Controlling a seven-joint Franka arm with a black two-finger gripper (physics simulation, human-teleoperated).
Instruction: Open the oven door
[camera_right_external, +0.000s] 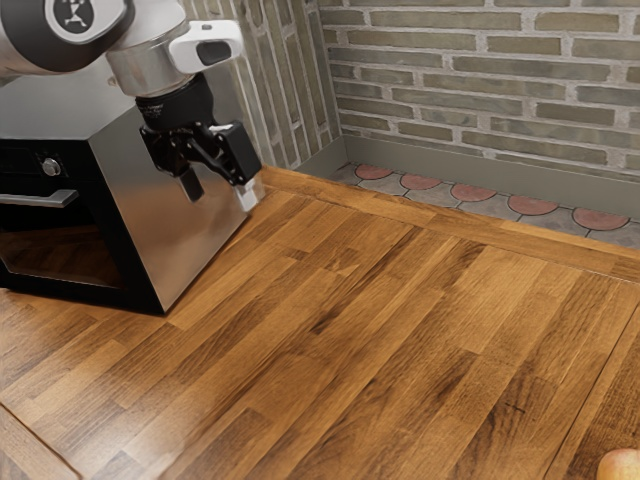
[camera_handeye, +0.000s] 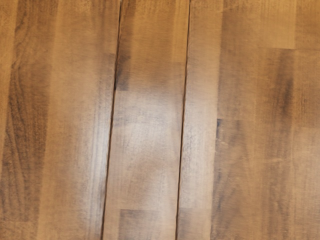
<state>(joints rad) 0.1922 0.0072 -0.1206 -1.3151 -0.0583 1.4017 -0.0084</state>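
1. My claw (camera_right_external: 221, 190) stands open, fingers apart, above the tabletop (camera_right_external: 350, 330), near the oven's side.
2. Oven (camera_right_external: 160, 210): on the tabletop, at the exterior view's left.
3. Oven door (camera_right_external: 62, 245): closed, handle (camera_right_external: 38, 199) across its upper part.

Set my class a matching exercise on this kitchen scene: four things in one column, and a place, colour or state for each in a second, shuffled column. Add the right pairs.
Things
1. Oven door
2. Control knob
3. Pincer
4. Round fruit

Place, colour or state
A. Partly in sight at the exterior view's lower right corner
B. Open, with nothing in its grasp
C. Shut, with dark glass
D. Silver, above the door handle

Right pairs: 1-C, 2-D, 3-B, 4-A
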